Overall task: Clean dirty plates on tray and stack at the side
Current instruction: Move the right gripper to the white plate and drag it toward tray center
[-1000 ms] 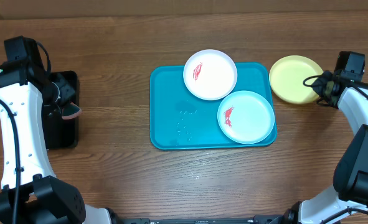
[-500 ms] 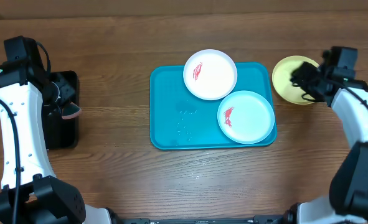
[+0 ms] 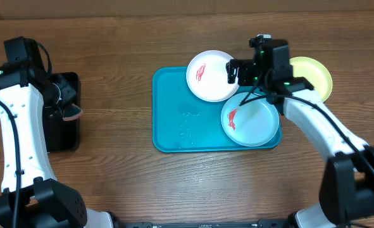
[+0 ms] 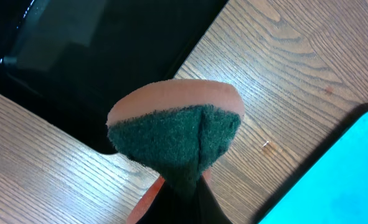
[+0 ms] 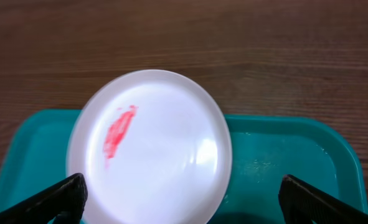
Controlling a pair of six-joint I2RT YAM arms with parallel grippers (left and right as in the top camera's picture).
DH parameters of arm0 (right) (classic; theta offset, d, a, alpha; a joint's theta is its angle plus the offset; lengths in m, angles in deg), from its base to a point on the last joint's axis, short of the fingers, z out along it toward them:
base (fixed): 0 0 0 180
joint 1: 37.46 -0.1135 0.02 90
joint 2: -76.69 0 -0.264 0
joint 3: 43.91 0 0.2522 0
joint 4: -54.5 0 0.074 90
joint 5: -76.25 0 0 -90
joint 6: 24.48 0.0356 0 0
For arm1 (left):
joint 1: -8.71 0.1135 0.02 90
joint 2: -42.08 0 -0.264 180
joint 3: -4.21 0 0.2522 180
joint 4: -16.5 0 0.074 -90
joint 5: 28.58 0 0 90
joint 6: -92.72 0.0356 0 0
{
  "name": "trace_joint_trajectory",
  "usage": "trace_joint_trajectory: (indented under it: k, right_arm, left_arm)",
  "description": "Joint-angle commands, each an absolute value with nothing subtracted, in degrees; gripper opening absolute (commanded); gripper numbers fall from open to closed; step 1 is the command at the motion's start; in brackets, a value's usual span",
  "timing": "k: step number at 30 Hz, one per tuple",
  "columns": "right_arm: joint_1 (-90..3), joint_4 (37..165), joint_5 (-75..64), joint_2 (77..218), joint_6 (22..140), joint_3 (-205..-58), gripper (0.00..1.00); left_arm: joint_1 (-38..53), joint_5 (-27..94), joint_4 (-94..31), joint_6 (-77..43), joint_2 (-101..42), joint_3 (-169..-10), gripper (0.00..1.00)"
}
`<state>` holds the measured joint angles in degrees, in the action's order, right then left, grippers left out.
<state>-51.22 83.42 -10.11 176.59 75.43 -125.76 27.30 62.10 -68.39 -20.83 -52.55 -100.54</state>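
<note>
Matt brown wooden table (image 3: 111,171) with fine visible grain. Smooth, glossy teal plastic tray (image 3: 174,120). Glossy white plate (image 5: 171,143), catching light. A sponge (image 4: 171,134): rough green fibre face, smooth orange foam back. Shiny black tray (image 4: 78,50).

This looks like a robotics lab bench staged as a mock dishwashing station, not a real kitchen. Two white-and-black robot arms (image 3: 19,126) flank a plain wood-grain table (image 3: 111,183). The props on it are a teal tray (image 3: 177,120), red-smeared plates (image 3: 209,82), a black tray (image 3: 60,134) and a green scrub sponge (image 4: 174,134).
</note>
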Motion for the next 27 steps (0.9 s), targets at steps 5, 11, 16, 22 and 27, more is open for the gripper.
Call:
trace_joint_trajectory:
  k: [5,11,16,22,27]
  right_arm:
    - [-51.1,78.0,-13.0,186.9,77.6,-126.3,0.76]
    - [-51.9,77.0,-11.7,190.6,79.6,-126.3,0.48]
    - [-51.9,76.6,-11.7,193.2,80.7,-126.3,0.39]
    - [-52.4,76.7,-8.1,192.9,80.8,-126.8,0.1]
    - [-55.4,77.1,0.1,189.0,80.7,-129.2,0.04]
  left_arm:
    - [27.4,61.8,-68.1,-19.5,-52.3,-100.0,0.04]
    - [27.4,61.8,-67.8,-19.5,-52.3,-100.0,0.04]
    - [27.4,61.8,-67.8,-19.5,-52.3,-100.0,0.04]
    - [27.4,61.8,-67.8,-19.5,-52.3,-100.0,0.04]
    - [27.4,61.8,-67.7,-19.4,-52.3,-100.0,0.04]
